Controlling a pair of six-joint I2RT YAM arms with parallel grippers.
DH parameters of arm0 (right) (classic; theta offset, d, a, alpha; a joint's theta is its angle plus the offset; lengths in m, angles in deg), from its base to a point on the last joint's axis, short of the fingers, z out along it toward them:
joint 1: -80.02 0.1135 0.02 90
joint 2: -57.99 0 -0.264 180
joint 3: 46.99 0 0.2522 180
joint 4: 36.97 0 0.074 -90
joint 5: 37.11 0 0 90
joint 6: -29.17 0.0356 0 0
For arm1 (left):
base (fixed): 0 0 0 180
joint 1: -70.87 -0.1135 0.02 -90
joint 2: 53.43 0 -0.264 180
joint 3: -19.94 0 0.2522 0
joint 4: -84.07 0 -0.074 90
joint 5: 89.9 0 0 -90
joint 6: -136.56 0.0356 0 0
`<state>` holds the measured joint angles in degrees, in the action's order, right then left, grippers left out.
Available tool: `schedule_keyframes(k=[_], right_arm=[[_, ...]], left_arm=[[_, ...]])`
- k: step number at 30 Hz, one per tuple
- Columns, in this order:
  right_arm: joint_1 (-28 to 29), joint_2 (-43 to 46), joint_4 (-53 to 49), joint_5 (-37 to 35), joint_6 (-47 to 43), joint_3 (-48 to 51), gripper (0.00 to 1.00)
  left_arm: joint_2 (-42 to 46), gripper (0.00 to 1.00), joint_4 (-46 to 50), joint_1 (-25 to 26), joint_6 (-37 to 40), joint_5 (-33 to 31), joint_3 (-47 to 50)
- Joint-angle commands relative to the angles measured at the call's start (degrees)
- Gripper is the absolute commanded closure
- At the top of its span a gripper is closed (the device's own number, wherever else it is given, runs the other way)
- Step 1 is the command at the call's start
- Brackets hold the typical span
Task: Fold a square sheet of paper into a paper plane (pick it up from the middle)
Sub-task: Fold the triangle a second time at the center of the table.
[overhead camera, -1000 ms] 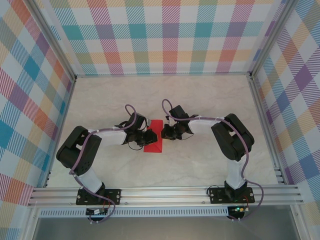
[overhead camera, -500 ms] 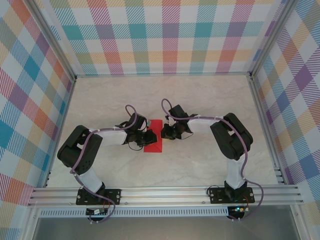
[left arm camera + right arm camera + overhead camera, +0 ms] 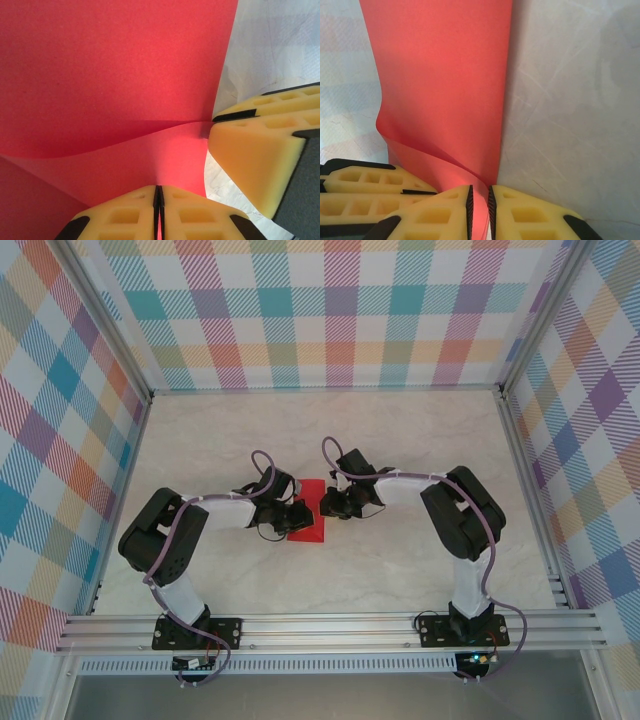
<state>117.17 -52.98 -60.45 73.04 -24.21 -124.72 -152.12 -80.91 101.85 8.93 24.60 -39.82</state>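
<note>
**Both grippers on the red sheet, mid-table**

Top view, nearest first: bases bolted to the aluminium rail point(image 3: 330, 630), elbows out, forearms angled in toward centre.

Further out: left gripper point(image 3: 296, 512) and right gripper point(image 3: 329, 504) nose to nose, close together. Between and under them, the square sheet of paper point(image 3: 306, 531), partly folded, lying on the marble-look table point(image 3: 420, 440) and partly hidden by both wrists. Well clear of all table edges.

Left wrist view: clamped pad to pad, no gap, with a sliver of red caught in the seam, so closed on the sheet. Just beyond the pads, a curved flap lifting off a flat red layer. At the sheet's right edge, level with the crease, both yellow fingers point(image 3: 260, 150) of the right gripper.

Right wrist view: jaws a narrow slit apart, red paper running down through the slit. Can't tell whether actually biting or just straddling. Left gripper's pads point(image 3: 360, 185) just beside, lower left. Bare table either side.

Farthest: plaid back wall point(image 3: 330, 310).
</note>
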Motion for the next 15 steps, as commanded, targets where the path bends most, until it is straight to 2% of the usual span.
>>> schedule_keyframes(k=[1,6,15], right_arm=[[0.12,4.07,-0.11,-2.15,0.27,0.72,0.80],[0.13,6.32,-0.56,-2.57,0.29,2.33,0.79],[1.28,7.76,0.13,2.38,1.64,5.18,0.84]], left_arm=[[-0.84,0.88,2.21,-0.31,-1.12,-2.82,-0.97],[-0.96,0.88,2.31,-0.31,-1.73,-3.15,-1.06],[-1.09,0.89,2.24,-0.31,-2.09,-3.36,-0.85]])
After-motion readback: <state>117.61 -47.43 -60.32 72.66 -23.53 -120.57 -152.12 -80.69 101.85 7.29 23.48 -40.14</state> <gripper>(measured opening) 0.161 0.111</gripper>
